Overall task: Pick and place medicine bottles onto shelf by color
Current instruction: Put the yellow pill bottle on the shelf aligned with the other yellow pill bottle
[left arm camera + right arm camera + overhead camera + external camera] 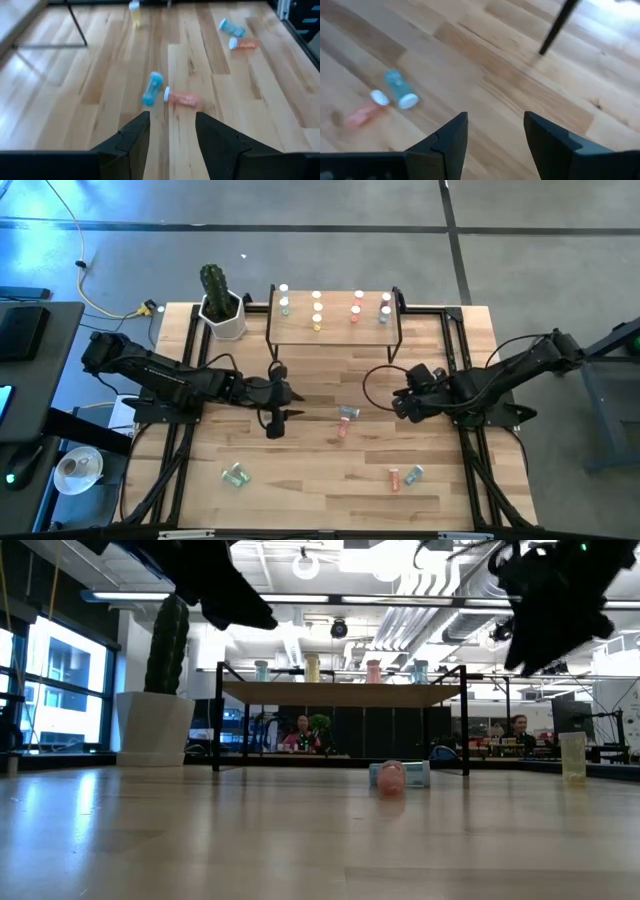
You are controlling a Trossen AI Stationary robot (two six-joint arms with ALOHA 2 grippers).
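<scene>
On the left I have the left gripper [277, 412] hovering over the middle of the pale wooden table [300, 490], its fingers apart and holding nothing. Just right of it lie a pale blue bottle with a white cap [151, 88] and a pink-red bottle with a white cap [181, 97], both on their sides, the pink-red one's cap almost touching the blue one's side. That closeness is my worry: closing on one could nudge or roll the other, and round bottles lying flat will roll away easily. Farther right, the right gripper [403, 404] hangs above the table, fingers likewise apart and empty. Another blue and pink pair [404, 476] lies near the front right, and two greenish bottles lie front left. At the far edge, the light-wood shelf on thin black legs [335, 332] already carries upright bottles sorted in columns (teal, yellow, pink, pale blue, from left to right).
</scene>
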